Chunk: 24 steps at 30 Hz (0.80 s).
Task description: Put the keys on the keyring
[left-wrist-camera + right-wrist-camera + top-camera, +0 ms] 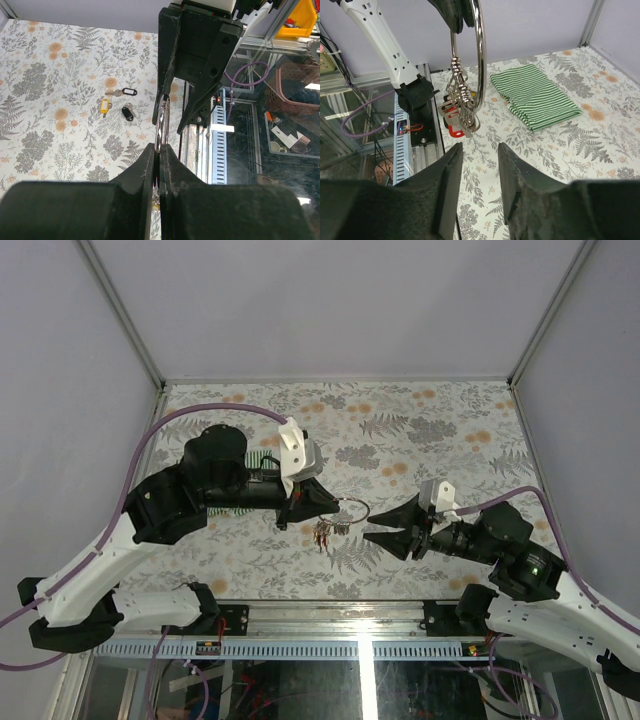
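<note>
Holding keyring [479,55] aloft, left gripper [158,155] pinches wire; bunch of keys [457,112] dangles from it. Right gripper [479,172] spread, empty, just below. Loose keys [120,104] wait on counter [55,100]. Keep ring steady, fetch next key.

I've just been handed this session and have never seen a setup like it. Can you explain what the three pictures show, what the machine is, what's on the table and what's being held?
These are two robot arms bolted at the table's near edge, each ending in a two-finger gripper. The overhead picture looks down from behind them; the other two come from cameras on each wrist.

The left gripper is shut on the keyring, holding it up in the air. A bunch of keys already hangs from that ring. The right gripper faces it, jaws apart and empty.

On the floral table three loose keys lie close together, with black and yellow tags. A folded green striped cloth lies there too.
</note>
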Each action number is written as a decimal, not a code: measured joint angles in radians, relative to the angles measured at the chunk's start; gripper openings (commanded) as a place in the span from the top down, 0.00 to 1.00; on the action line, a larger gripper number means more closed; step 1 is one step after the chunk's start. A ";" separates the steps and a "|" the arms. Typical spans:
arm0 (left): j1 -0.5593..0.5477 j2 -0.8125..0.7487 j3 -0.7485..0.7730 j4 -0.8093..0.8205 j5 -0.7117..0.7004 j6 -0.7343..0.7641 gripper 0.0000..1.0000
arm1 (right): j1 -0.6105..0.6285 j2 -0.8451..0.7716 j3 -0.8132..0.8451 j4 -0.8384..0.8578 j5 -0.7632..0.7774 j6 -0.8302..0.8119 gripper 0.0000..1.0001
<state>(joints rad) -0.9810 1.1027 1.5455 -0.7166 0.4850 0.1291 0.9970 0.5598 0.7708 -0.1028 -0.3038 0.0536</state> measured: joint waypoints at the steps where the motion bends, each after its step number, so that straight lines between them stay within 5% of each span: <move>1: 0.000 -0.002 0.000 0.000 0.000 0.000 1.00 | 0.000 0.000 0.000 0.006 0.000 0.002 0.52; 24: 0.000 -0.019 -0.009 0.013 -0.268 -0.088 1.00 | 0.000 -0.002 -0.146 0.308 0.234 -0.093 0.50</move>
<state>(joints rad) -0.9810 1.0832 1.5368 -0.7036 0.2173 0.0414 0.9970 0.5579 0.6243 0.2050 -0.0696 -0.0395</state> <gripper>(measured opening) 0.044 0.506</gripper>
